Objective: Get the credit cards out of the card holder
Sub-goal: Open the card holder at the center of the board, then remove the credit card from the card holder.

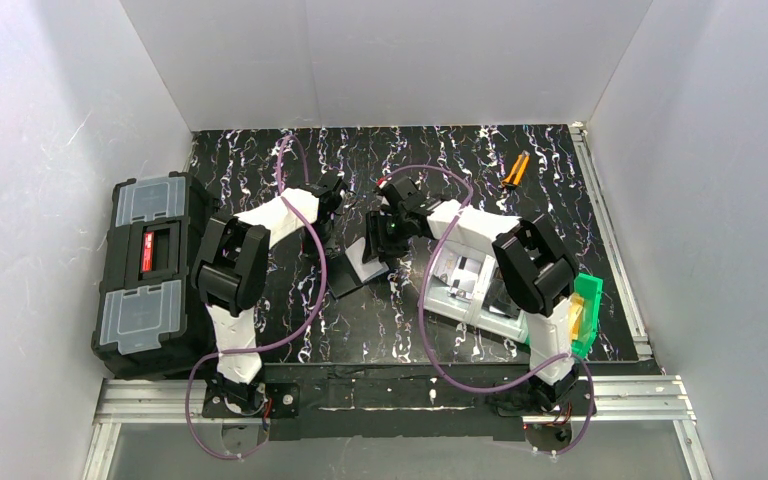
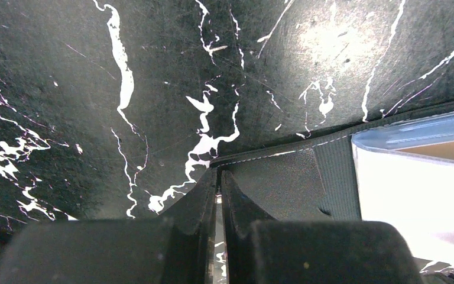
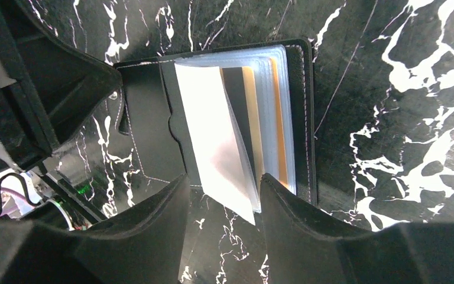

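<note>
top view, card holder (image 1: 358, 268): lies open on the counter (image 1: 560, 200), between the two wrists
top view, left gripper (image 1: 322, 232): at the card holder's left flap
top view, right gripper (image 1: 378, 245): over the card holder's right half, the nearer one to the sleeves
left wrist view, left gripper (image 2: 219, 189): clenched, tips down on the stitched edge of the black flap, seemingly pinning it
right wrist view, right gripper (image 3: 223, 195): released, jaws apart astride the near corner of a pale leaf (image 3: 213, 130); sleeve or card, cannot tell
right wrist view, credit cards (image 3: 278, 118): orange edges inside the card holder's clear sleeves (image 3: 266, 89), right of the pale leaf
deciding relation: cards lie straight ahead of the right gripper, long axis running away from it
</note>
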Controlling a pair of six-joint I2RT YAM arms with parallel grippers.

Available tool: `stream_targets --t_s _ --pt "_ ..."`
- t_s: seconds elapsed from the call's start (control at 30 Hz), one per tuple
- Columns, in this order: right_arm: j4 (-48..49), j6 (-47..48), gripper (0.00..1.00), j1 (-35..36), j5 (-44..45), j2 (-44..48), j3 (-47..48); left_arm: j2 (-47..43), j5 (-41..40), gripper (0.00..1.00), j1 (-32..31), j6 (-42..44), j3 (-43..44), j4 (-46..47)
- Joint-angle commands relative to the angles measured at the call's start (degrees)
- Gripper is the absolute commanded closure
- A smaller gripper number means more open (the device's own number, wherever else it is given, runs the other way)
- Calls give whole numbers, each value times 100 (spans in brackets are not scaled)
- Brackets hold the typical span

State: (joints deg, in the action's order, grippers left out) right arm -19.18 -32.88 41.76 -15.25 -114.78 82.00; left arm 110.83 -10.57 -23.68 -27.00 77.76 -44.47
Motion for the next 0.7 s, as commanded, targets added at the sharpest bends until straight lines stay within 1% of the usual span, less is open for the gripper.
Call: stream_targets --t_s 0.0,0.1,0.33,0.47,0.53,0.57,0.6,0.67 --pt "47 -29 47 42 -244 -105 288 -40 -32 100 25 90 134 -158" --pt "32 -85 51 49 -268 -128 310 -41 -8 100 26 105 154 -151" --pt "20 -146 69 77 -243 148 150 -134 123 100 30 133 85 -102" --pt "19 -146 85 110 -350 285 -1 -299 288 100 22 140 -22 -51" --pt "49 -179 93 134 -464 356 -116 -465 476 100 13 135 -152 53" --pt "81 -198 96 158 -525 411 -197 -561 576 100 6 142 -228 116" --pt "131 -230 99 184 -581 486 -297 -661 669 100 -6 149 -310 187" --pt "231 -332 99 228 -727 668 -529 -876 853 100 -36 175 -483 302"
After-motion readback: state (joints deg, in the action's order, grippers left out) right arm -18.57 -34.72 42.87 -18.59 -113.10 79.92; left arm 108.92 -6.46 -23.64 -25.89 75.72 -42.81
